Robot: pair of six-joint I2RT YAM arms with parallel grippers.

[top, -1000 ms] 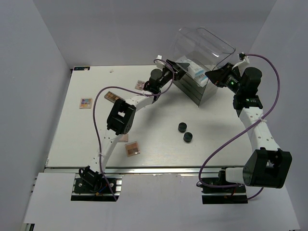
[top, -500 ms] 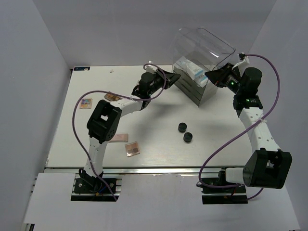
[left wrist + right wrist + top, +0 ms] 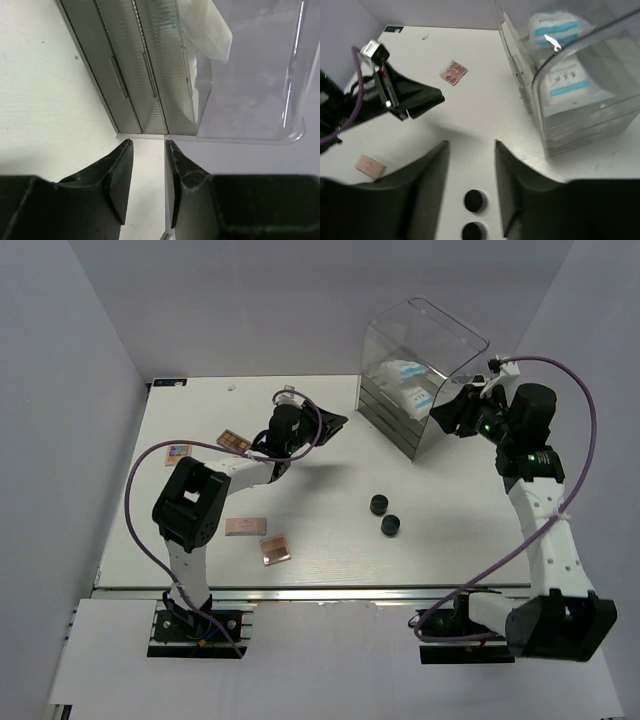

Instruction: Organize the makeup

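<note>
Withdrawn leftward from drawer box (image 3: 440,345): left gripper (image 3: 335,423); box's clear top now upright, two pouches (image 3: 567,82) inside, drawer contents hidden behind ribbed fronts. Fingers of left gripper and right gripper (image 3: 470,145) apart, empty. Two jars (image 3: 379,505) and palettes (image 3: 246,526) loose on counter (image 3: 330,490).

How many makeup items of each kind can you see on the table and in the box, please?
Palettes: 5 (one shows only in the right wrist view)
Black jars: 2
Pouches: 2
Total: 9
</note>
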